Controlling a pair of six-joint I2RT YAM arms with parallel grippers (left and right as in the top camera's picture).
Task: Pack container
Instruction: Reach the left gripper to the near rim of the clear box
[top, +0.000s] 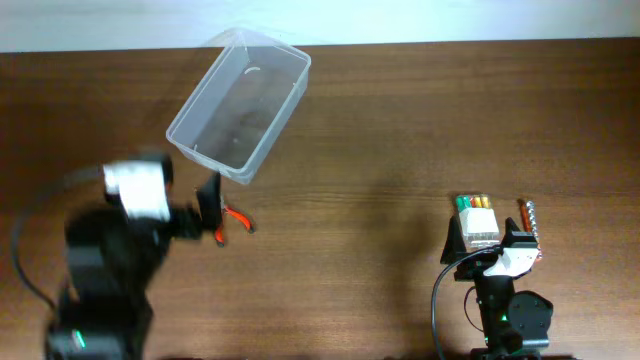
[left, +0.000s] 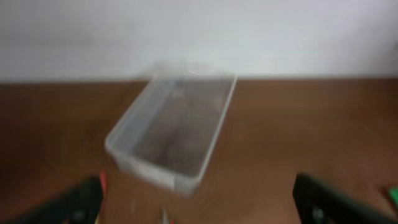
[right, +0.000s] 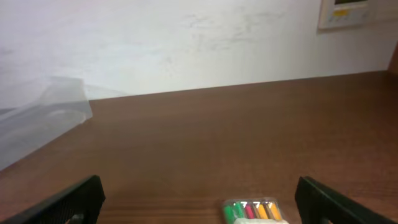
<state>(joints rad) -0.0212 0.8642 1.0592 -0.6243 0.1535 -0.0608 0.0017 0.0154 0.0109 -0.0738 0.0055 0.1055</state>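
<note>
Clear container (top: 240, 105) sits empty and askew at the worktop's (top: 390, 140) far edge, left side, near the left tool (left: 202, 208), spread wide, gripping nothing; right tool (right: 199, 202) likewise wide, well apart.

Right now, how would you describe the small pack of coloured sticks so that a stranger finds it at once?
On the right part of the brown wooden table, just ahead of the open right hand, lies a small clear pack. It alone holds green, red, orange and yellow pieces in one row; its neighbour is a thin orange-red strip with a row of silver pieces.
</note>
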